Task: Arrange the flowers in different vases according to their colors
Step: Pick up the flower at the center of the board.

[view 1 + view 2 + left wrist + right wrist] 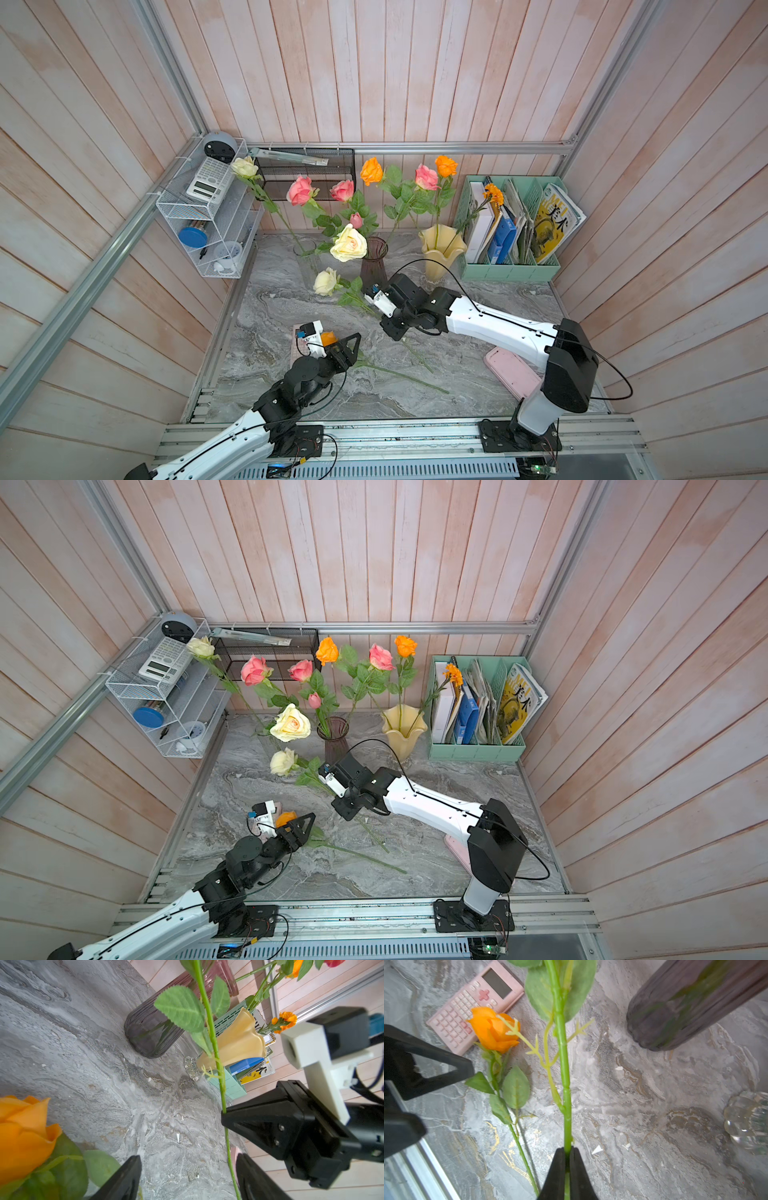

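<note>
My right gripper (566,1153) is shut on the green stem of a cream-white rose (326,281), held low over the table in front of the dark purple vase (373,262). My left gripper (187,1169) is open with nothing between its fingers. It hovers beside an orange rose (22,1136) that lies on the table, and the held stem passes close to one of its fingers. The clear glass vase (309,259) holds cream flowers and the purple one holds pink roses. The yellow vase (441,253) holds orange flowers.
A pink calculator (477,1001) lies under the orange rose's head, and a pink case (513,370) lies by the right arm. A mint file holder (511,266) stands at the back right. On the left are a white wire shelf (208,216) and a black mesh basket (307,174).
</note>
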Robot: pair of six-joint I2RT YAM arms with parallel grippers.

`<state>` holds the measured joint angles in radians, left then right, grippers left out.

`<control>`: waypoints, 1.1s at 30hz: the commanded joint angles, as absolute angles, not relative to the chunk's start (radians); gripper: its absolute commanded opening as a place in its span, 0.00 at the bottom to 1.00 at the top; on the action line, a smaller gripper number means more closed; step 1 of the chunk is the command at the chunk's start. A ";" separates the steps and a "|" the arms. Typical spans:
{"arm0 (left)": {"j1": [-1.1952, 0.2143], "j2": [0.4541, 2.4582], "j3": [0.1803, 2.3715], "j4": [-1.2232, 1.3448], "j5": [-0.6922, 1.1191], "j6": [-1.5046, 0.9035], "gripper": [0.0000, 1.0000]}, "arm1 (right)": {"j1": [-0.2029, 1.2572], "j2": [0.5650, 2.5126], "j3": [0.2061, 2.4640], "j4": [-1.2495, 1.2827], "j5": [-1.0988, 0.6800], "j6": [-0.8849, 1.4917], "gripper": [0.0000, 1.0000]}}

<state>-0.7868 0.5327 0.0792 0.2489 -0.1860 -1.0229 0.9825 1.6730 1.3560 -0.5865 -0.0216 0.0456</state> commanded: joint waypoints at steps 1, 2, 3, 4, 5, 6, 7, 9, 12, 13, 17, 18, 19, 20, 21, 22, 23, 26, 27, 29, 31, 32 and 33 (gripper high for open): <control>-0.793 0.551 0.088 0.439 -0.175 -1.133 0.80 | 1.004 1.662 1.346 -0.559 -0.036 0.082 0.00; -0.793 0.559 0.094 0.451 -0.180 -1.144 0.81 | 1.009 1.664 1.346 -0.558 -0.037 0.087 0.00; -0.793 0.567 0.098 0.460 -0.182 -1.150 0.81 | 1.014 1.663 1.345 -0.556 -0.034 0.090 0.00; -0.794 0.574 0.103 0.468 -0.184 -1.156 0.81 | 1.018 1.662 1.344 -0.552 -0.032 0.092 0.00; -0.795 0.582 0.102 0.482 -0.187 -1.168 0.82 | 1.022 1.662 1.345 -0.551 -0.031 0.096 0.00; -0.795 0.596 0.105 0.495 -0.186 -1.179 0.83 | 1.025 1.659 1.345 -0.549 -0.031 0.099 0.00; -0.794 0.610 0.107 0.503 -0.182 -1.186 0.83 | 1.029 1.657 1.345 -0.548 -0.032 0.101 0.00; -0.794 0.649 0.111 0.530 -0.170 -1.202 0.83 | 1.038 1.654 1.349 -0.546 -0.029 0.106 0.00; -0.795 0.709 0.101 0.586 -0.169 -1.226 0.83 | 1.044 1.651 1.354 -0.545 -0.031 0.112 0.00; -0.794 0.725 0.101 0.596 -0.169 -1.230 0.83 | 1.047 1.650 1.354 -0.543 -0.031 0.114 0.00; -0.795 0.778 0.104 0.641 -0.178 -1.237 0.83 | 1.060 1.636 1.350 -0.539 -0.043 0.126 0.00; -0.794 0.786 0.109 0.644 -0.181 -1.237 0.83 | 1.063 1.633 1.348 -0.537 -0.047 0.132 0.00; -0.795 0.795 0.114 0.650 -0.181 -1.234 0.83 | 1.065 1.630 1.342 -0.536 -0.048 0.136 0.00; -0.795 0.804 0.120 0.657 -0.181 -1.231 0.83 | 1.069 1.628 1.341 -0.534 -0.048 0.139 0.00; -0.795 0.814 0.127 0.662 -0.177 -1.227 0.83 | 1.071 1.624 1.337 -0.531 -0.045 0.142 0.00; -0.793 0.822 0.132 0.665 -0.174 -1.224 0.82 | 1.074 1.620 1.333 -0.526 -0.043 0.146 0.00; -0.795 0.833 0.136 0.669 -0.172 -1.219 0.82 | 1.075 1.615 1.327 -0.520 -0.046 0.151 0.00; -0.794 0.866 0.127 0.705 -0.179 -1.234 0.81 | 1.078 1.608 1.316 -0.503 -0.062 0.166 0.00; -0.794 0.874 0.125 0.717 -0.179 -1.235 0.80 | 1.081 1.609 1.315 -0.502 -0.061 0.169 0.00; -0.794 0.882 0.127 0.724 -0.181 -1.233 0.77 | 1.086 1.606 1.312 -0.500 -0.061 0.172 0.00; -0.795 0.883 0.130 0.723 -0.184 -1.229 0.70 | 1.090 1.606 1.310 -0.500 -0.063 0.175 0.00; -0.795 0.882 0.132 0.721 -0.185 -1.225 0.67 | 1.092 1.604 1.310 -0.500 -0.066 0.175 0.00; -0.794 0.883 0.135 0.717 -0.186 -1.223 0.64 | 1.094 1.603 1.310 -0.500 -0.067 0.176 0.00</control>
